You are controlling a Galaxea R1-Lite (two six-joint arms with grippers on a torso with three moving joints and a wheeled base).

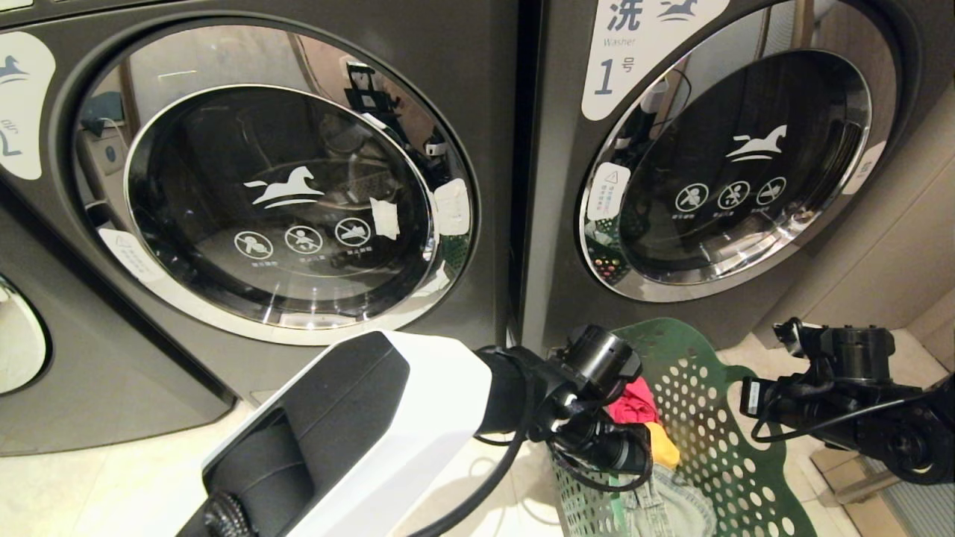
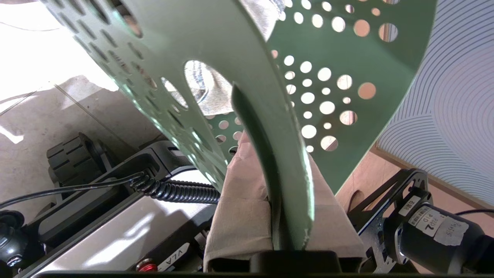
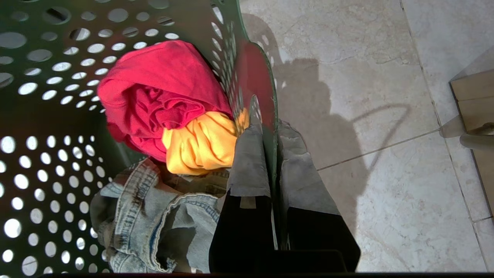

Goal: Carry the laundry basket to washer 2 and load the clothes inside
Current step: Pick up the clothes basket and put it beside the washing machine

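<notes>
The dark green laundry basket (image 1: 701, 418) hangs between my two arms in front of the washers. It holds red (image 3: 162, 88), yellow (image 3: 200, 146) and denim (image 3: 162, 220) clothes. My left gripper (image 2: 287, 193) is shut on the basket's flared rim on one side, its tan pads (image 2: 239, 200) pressed against the plastic. On the opposite side my right gripper (image 3: 270, 139) is shut on the rim (image 3: 266, 88). Washer 2 (image 1: 276, 201) stands at the left, dark grey, its chrome-ringed door shut and its white label (image 1: 22, 104) partly cut off.
The washer labelled 1 (image 1: 716, 171) stands directly behind the basket, door shut. A third washer door (image 1: 19, 335) shows at the far left. Pale tiled floor (image 1: 89, 485) lies before the machines. A wooden piece (image 3: 471, 108) sits on the floor by the basket's right side.
</notes>
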